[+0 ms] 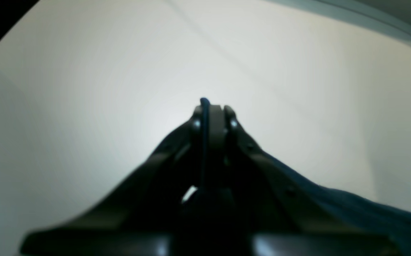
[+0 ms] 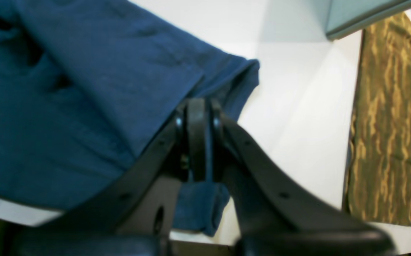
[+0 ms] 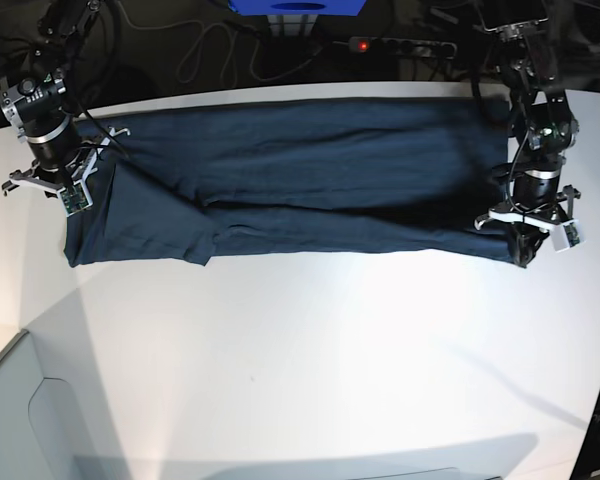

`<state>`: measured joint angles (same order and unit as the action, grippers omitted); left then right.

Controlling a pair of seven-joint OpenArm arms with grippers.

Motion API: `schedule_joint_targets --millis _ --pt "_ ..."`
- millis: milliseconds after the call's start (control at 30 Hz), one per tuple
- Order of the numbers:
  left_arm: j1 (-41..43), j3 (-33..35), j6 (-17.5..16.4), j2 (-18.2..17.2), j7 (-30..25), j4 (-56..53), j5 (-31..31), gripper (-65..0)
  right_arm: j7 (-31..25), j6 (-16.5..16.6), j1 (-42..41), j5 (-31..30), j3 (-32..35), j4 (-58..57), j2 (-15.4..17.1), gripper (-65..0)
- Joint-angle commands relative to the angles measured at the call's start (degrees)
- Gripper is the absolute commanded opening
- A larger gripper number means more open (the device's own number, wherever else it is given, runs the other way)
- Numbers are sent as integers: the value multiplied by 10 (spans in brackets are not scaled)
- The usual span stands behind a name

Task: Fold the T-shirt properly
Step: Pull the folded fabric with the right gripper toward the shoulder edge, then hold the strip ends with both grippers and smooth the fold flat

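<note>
Left end effector point(image 1: 210, 110) clamped on the navy T-shirt point(image 3: 310, 165), right end effector point(image 2: 200, 103) closed, no legible writing.

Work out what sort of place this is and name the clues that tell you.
Probably a robotics workspace or lab: two robot arms reach over a white tabletop, the left gripper pinches a dark navy T-shirt, and loose cables lie behind it.

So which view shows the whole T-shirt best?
Base view: it shows the navy T-shirt spread across the table, partly hidden by both arms. Left wrist: a pinched edge and lower-right cloth. Right wrist: only one folded end.
</note>
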<state>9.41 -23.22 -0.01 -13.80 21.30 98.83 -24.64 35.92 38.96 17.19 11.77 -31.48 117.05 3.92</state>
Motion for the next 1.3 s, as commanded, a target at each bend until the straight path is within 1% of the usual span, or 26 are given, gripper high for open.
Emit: schedule_joint_targets --millis 0,200,233,300,467,500,567,633,700,800,900,967,1000,1133,1267 --pt "0 -4 1 -7 -17 2 -2 -650 -11 10 2 -6 -2 10 6 -649" --pt "-7 -4 1 -7 -17 -21 -3 -650 -4 10 5 -6 3 -3 5 -641" --pt "-7 -4 1 -7 -17 -21 -3 -650 -4 10 5 -5 10 -4 5 -627" --pt "-7 -4 1 -7 -17 -21 -2 -650 -4 10 6 -5 23 -11 5 -562" --pt "-7 -3 1 -7 -17 -21 -2 -650 -4 10 6 -4 41 -49 5 -302" --pt "-7 -3 1 -7 -17 -21 -2 -650 -6 10 5 -4 44 -62 5 -265" --pt "-5 -3 1 -7 -17 -21 -2 -650 -11 10 3 -5 44 -88 5 -206" --pt "-4 -3 1 -7 -17 -21 -2 -650 -11 10 1 -6 43 -112 5 -194" --pt "-2 -3 1 -7 -17 -21 -2 -650 -12 10 -1 -6 43 -131 7 -201" --pt "-2 -3 1 -6 -17 -21 -2 -650 -31 10 -8 -6 41 -147 7 -215" --pt "-1 -3 1 -5 -17 -21 -2 -650 -47 10 -11 -6 40 -169 8 -270" --pt "-1 -3 1 -5 -17 -21 -2 -650 -52 10 -11 -6 40 -178 9 -349" --pt "-1 -3 1 -5 -17 -22 -2 -650 -52 10 -11 -6 41 -180 10 -400" --pt "-2 -3 1 -7 -17 -39 -2 -650 -52 10 -12 -6 43 -185 10 -646" --pt "-3 -3 0 -7 -17 -50 -2 -650 -61 10 -12 -6 39 -179 17 -646"
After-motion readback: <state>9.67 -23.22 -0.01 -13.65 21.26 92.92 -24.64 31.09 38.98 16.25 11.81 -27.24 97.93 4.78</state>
